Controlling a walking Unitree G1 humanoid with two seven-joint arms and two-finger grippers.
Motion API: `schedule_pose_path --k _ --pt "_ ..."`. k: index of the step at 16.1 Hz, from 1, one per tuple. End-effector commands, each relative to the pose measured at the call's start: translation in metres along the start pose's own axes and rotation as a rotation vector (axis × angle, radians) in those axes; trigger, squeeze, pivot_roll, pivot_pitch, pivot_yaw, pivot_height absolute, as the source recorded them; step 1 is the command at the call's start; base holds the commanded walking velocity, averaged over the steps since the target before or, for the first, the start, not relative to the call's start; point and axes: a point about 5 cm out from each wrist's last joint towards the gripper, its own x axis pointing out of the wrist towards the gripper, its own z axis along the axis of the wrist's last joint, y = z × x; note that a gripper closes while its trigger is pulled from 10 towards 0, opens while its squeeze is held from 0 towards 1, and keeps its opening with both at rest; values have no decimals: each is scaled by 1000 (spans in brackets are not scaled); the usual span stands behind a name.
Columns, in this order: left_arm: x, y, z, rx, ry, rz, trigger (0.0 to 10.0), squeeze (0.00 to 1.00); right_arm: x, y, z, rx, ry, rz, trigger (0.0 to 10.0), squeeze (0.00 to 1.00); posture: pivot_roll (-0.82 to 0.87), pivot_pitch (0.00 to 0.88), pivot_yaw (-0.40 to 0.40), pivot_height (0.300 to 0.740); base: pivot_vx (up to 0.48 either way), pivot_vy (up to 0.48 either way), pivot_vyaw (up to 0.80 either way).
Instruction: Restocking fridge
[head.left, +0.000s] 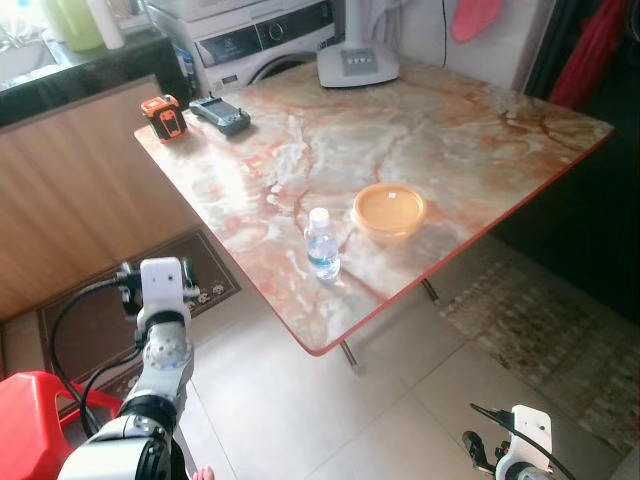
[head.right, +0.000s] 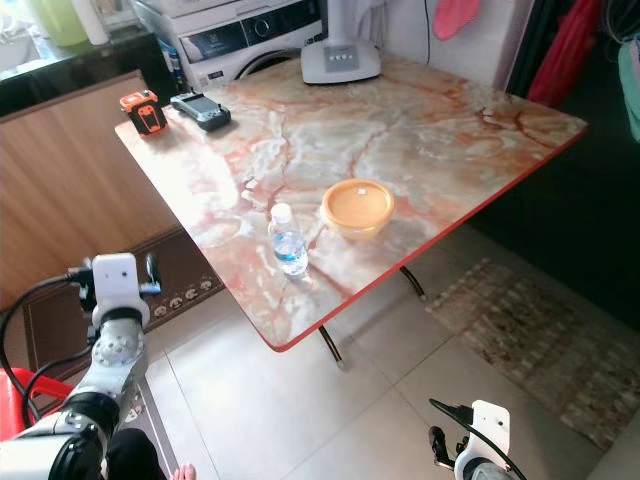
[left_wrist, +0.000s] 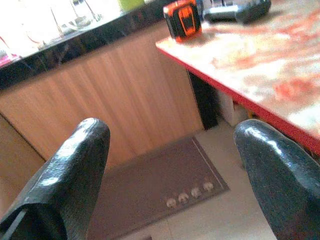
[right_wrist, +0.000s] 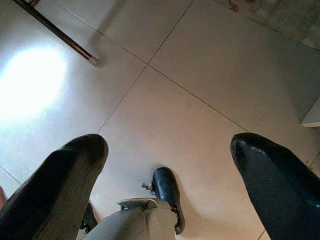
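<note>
A small clear water bottle (head.left: 322, 243) with a white cap stands upright near the front edge of the marble-patterned table (head.left: 470, 140). Beside it, to the right, sits a round orange lidded container (head.left: 389, 209). My left arm is raised at the table's left, just above its level; its gripper (left_wrist: 172, 165) is open and holds nothing, facing the wooden cabinet and the table edge. My right arm hangs low at the bottom right; its gripper (right_wrist: 170, 170) is open over the tiled floor.
An orange tape measure (head.left: 163, 117) and a dark device (head.left: 220, 113) lie at the table's far left corner; a white fan base (head.left: 357, 62) stands at the back. Behind are a washing machine (head.left: 265, 40) and a wooden counter (head.left: 80, 190). A red stool (head.left: 30, 415) is bottom left.
</note>
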Motion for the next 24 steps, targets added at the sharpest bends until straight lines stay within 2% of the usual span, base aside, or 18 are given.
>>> schedule_pose_path --k 1,2,3,5,6,7,8,9,10,11,13,14,15,17,18,19,20,24 --pt "8 8 9 -1 -45 38 10000 0 0 0 -1 5 2 2 10000 0 -142 56 109 740 0 0 0" --pt "23 5 44 -21 -196 12 10000 0 0 0 -1 3 2 2 10000 0 -145 53 108 740 0 0 0" --pt "26 4 52 -28 -230 4 10000 0 0 0 -1 3 2 2 10000 0 -144 52 107 740 0 0 0" --pt "39 -27 136 8 -562 -170 10000 0 -1 -1 -2 0 6 -1 10000 0 -134 43 106 740 0 0 0" --pt "42 -46 166 -42 -597 -270 10000 0 -1 -1 -3 0 7 0 10000 0 -140 41 109 740 0 0 0" --pt "44 -62 176 -101 -534 -388 10000 0 -1 -1 -3 0 8 2 10000 0 -146 36 112 740 0 0 0" --pt "41 -89 187 -141 -424 -608 10000 0 -1 0 -4 0 10 4 10000 0 -147 32 115 740 0 0 0" --pt "38 -101 188 -151 -364 -723 10000 0 -1 0 -4 -1 11 4 10000 0 -145 31 118 740 0 0 0" --pt "33 -111 192 -104 -332 -816 10000 0 -1 0 -5 -1 12 3 10000 0 -141 27 119 740 0 0 0" --pt "29 -120 203 -194 -228 -919 10000 0 0 1 -6 -5 21 3 10000 0 -135 22 121 740 0 0 0" --pt "25 -121 218 -145 -251 -977 10000 0 0 1 -7 -19 35 6 10000 0 -130 18 123 740 0 0 0" --pt "20 -122 231 -152 -254 -1055 10000 0 0 1 -7 -18 33 6 10000 0 -128 16 124 740 0 0 0" --pt "14 -122 239 -165 -207 -1128 10000 0 0 2 -7 -15 33 7 10000 0 -127 13 125 740 0 0 0" --pt "-5 -129 234 -134 9 -1338 10000 0 0 2 -8 -20 41 12 10000 0 -111 5 123 740 0 0 0" --pt "-15 -135 220 -23 55 -1441 10000 0 0 3 -9 -20 42 13 10000 0 -117 1 137 740 0 0 0" --pt "-10 -135 217 1 63 -1407 10000 0 0 4 -9 -16 39 12 10000 0 -117 1 137 740 0 0 0" --pt "2 -131 213 57 96 -1362 10000 0 0 3 -9 -9 38 10 10000 0 -113 0 139 740 0 0 0" --pt "5 -130 214 103 120 -1347 10000 0 0 4 -9 -11 45 10 10000 0 -101 0 143 740 0 0 0"
